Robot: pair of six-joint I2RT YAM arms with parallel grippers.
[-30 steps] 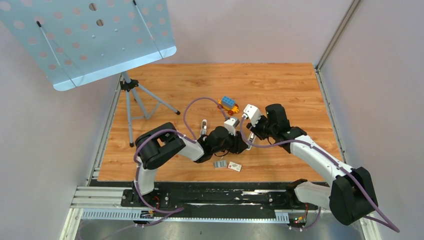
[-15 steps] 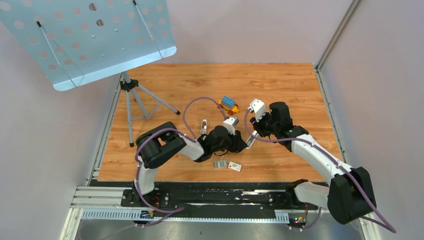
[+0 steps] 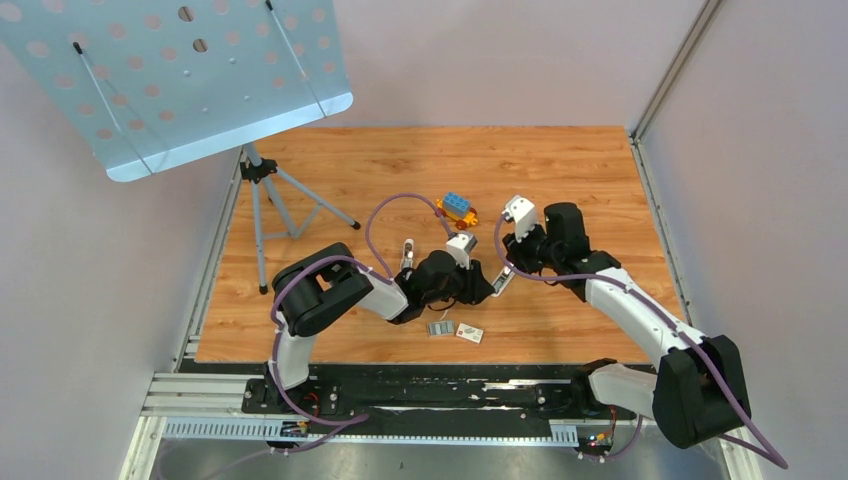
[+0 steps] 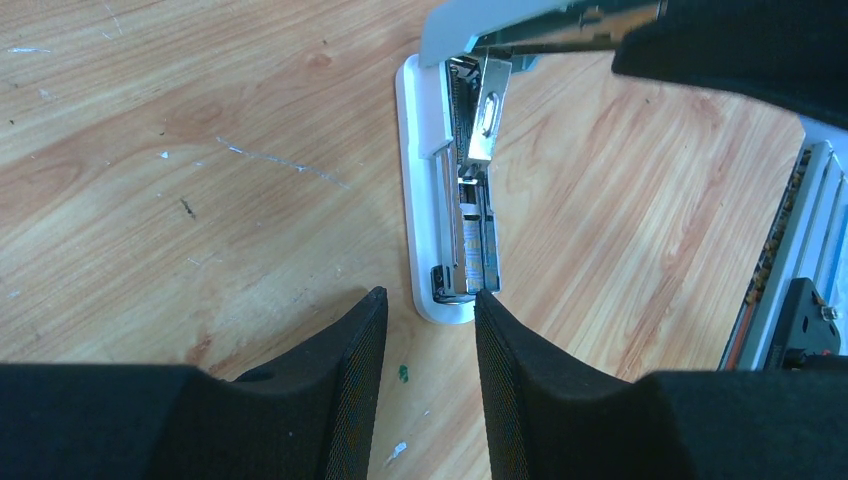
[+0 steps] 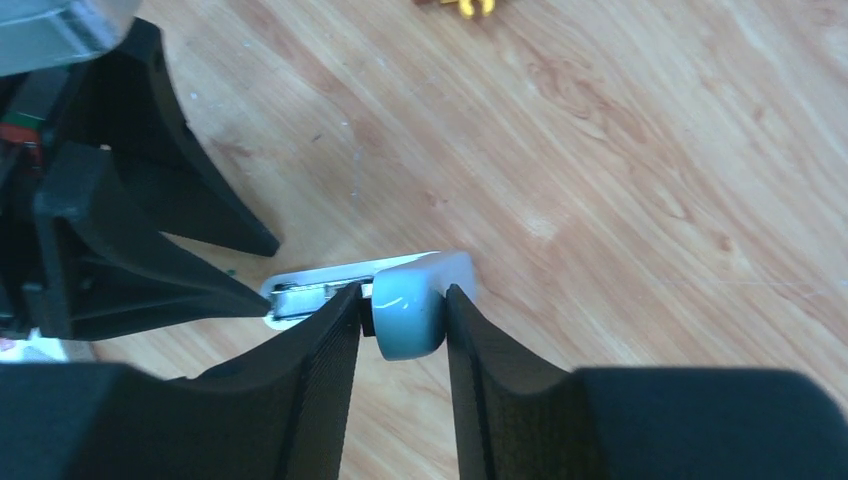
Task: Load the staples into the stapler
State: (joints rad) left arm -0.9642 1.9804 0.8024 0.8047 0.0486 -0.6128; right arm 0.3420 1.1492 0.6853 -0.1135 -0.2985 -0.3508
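Stapler: white plastic stapler (image 4: 418, 200) lies mid-table, its pale grey lid (image 5: 408, 318) raised and the metal channel exposed.
Right gripper (image 5: 402, 300): fingers pinch the lid's rounded end, apparently to hold it open for loading.
Left gripper (image 4: 429, 295): fingers part-spread at the base's left end, holding nothing; probably steadying it.
Staples: short grey ribbed metal strips (image 3: 440, 327) lie on the wooden table (image 3: 560, 170), nearer than the stapler and beside a small white box (image 3: 469, 333); not yet loaded.

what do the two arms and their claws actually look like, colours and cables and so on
Both the left arm and right arm have white links between bulky black joints, each with a loose purple cable running along it and a small white camera block at the wrist. The left claw and right claw each have two matt black, tapering fingers.
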